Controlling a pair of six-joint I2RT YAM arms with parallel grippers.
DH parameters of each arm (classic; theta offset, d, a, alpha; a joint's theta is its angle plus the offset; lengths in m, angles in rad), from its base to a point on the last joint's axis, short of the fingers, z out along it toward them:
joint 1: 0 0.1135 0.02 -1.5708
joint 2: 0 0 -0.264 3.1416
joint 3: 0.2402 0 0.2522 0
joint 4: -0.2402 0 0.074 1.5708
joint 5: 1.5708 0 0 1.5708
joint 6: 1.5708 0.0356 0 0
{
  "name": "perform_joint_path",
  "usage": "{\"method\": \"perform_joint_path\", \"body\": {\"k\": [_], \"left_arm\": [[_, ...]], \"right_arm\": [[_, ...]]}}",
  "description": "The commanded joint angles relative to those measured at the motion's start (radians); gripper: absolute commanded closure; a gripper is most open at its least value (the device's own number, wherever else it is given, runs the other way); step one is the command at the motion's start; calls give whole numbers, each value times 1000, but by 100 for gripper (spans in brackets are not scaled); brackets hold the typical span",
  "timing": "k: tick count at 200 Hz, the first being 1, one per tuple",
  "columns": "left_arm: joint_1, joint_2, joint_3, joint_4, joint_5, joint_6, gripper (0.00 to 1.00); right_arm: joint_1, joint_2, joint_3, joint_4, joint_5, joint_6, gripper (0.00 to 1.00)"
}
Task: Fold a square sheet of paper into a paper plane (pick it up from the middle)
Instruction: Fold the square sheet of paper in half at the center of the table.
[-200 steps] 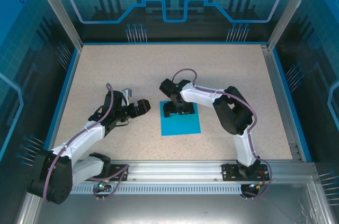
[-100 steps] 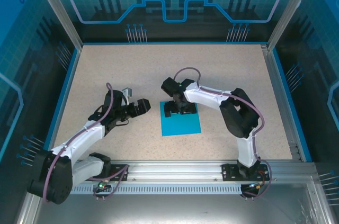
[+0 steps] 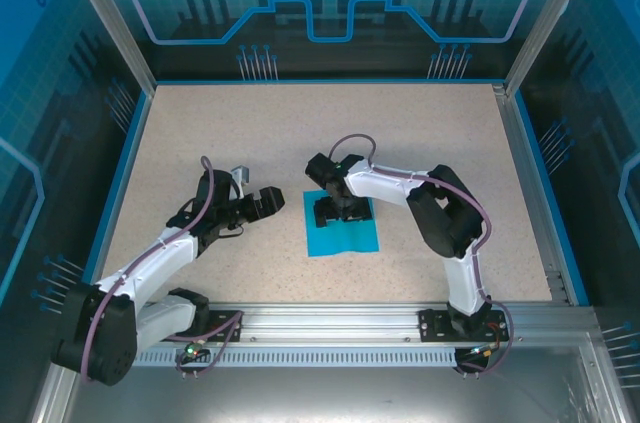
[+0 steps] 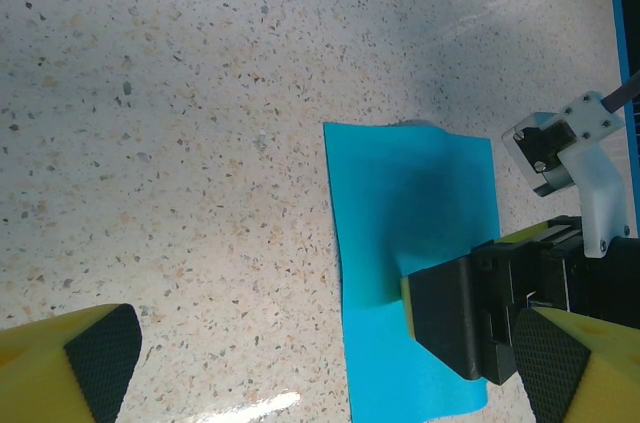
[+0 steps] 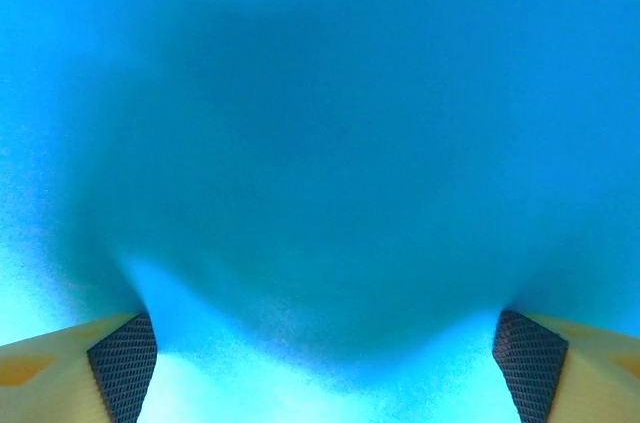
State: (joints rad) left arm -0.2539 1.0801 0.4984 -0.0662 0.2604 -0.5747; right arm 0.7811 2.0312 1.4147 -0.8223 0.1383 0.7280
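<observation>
Cyan square sheet of paper (image 3: pixel 346 241) lies unfolded mid-frame; right gripper (image 3: pixel 338 215) wide-jawed on its middle, left gripper (image 3: pixel 267 201) wide. Folding outstanding.

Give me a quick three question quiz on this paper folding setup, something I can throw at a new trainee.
1. True or false: the left gripper is touching the blue sheet of paper.
2. Which gripper is down on the sheet? A) left B) right C) both
3. In a word or two: what surface does the sheet lie on?
Key: 1. False; it sits apart from the sheet, to its left, jaws open. 2. B; the right gripper has its fingers spread wide on the sheet. 3. The speckled table.
</observation>
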Motion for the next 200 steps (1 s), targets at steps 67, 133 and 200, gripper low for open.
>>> {"method": "perform_joint_path", "body": {"k": [67, 133, 200], "left_arm": [[-5, -4, 37, -29, 25, 22, 1], [-5, 15, 54, -17, 34, 3, 1], [-18, 70, 109, 49, 160, -115, 1]], "right_arm": [[2, -5, 30, 4, -50, -40, 44], [-61, -173, -70, 243, -346, -48, 65], [-220, -197, -386, 1002, -829, 285, 63]]}}
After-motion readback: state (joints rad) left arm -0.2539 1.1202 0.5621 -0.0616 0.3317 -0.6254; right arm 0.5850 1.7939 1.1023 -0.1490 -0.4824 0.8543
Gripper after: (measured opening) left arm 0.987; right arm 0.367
